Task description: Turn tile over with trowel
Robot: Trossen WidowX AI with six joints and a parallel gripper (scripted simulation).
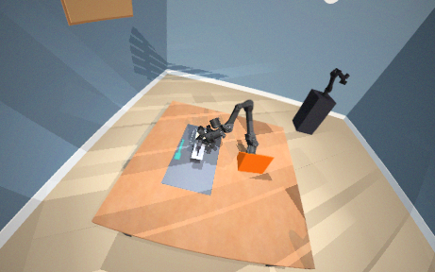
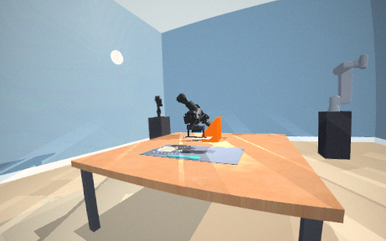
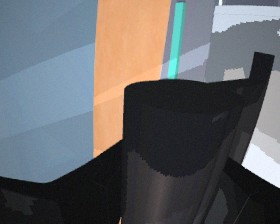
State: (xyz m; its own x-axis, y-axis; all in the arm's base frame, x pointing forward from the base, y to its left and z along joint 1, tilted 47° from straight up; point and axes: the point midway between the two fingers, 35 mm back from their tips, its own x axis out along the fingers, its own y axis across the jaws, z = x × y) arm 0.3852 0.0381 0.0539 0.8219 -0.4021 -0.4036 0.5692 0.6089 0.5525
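My gripper (image 1: pixel 205 137) (image 2: pixel 196 132) is shut on the trowel and holds it above the back part of the grey mat (image 1: pixel 190 180) (image 2: pixel 225 156). The trowel's dark handle (image 3: pixel 166 130) fills the middle of the wrist view. A pale flat piece, seemingly the trowel's blade (image 1: pixel 197 153) (image 2: pixel 208 138), is raised off the mat, with a shadow below it. A pale shape, seemingly the tile (image 2: pixel 168 149), lies on the mat, partly hidden by the arm in the top view. I cannot tell which side of it is up. The dashed outline shows only as faint white marks beside it.
A teal strip (image 1: pixel 179 151) (image 2: pixel 183 157) (image 3: pixel 177 40) lies along one side of the mat. An orange wedge-shaped block (image 1: pixel 254 162) (image 2: pixel 216 130) stands by the arm's base on the wooden table (image 1: pixel 188 217) (image 2: pixel 271 176). Other arms on dark pedestals stand away from the table.
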